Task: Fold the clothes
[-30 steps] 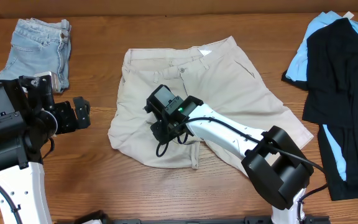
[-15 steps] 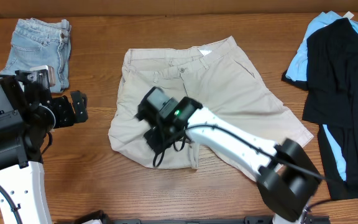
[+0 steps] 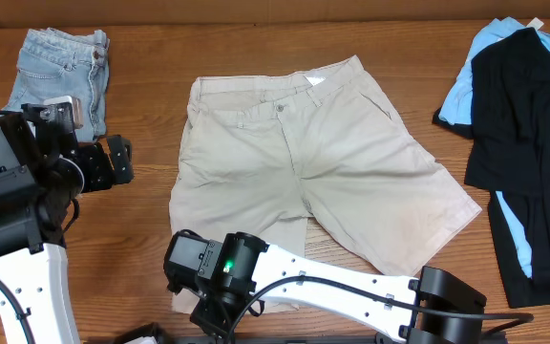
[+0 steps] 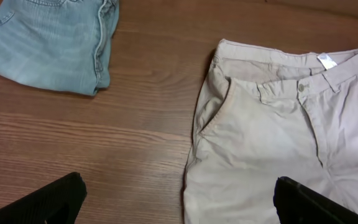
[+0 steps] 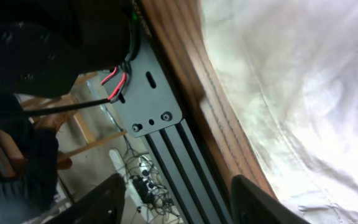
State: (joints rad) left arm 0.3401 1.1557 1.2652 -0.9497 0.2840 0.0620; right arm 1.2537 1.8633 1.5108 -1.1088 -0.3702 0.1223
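From above, the large pale beige cotton shorts (image 3: 323, 162) are lying spread flat, front up, in the middle of the brown wooden table (image 3: 141, 239). The waistband is facing the far edge and both legs are fanning toward the near edge, with only shallow creases. The left gripper (image 3: 124, 162) is hovering over bare wood left of the beige shorts, its jaws parted and empty. The right gripper (image 3: 208, 304) is sitting at the near edge by one leg's hem; its jaws are hidden from this angle. The small folded light-blue denim shorts (image 3: 60, 72) are lying far-left of the beige shorts, and the black and sky-blue garments (image 3: 528, 143) well to their right, leaving open wood on both sides.

The left wrist camera is giving details the overhead blurs: the fly button (image 4: 301, 88), a white label (image 4: 324, 60) inside the waistband, and a slit pocket (image 4: 213, 118). The left gripper (image 4: 178, 202) is showing both fingertips wide apart over wood.

The right wrist camera is showing the right gripper (image 5: 179, 202) hanging past the table's edge above a black metal rail (image 5: 166, 149), its fingers spread and gripping nothing, with the beige shorts' stitched hem just beside them.
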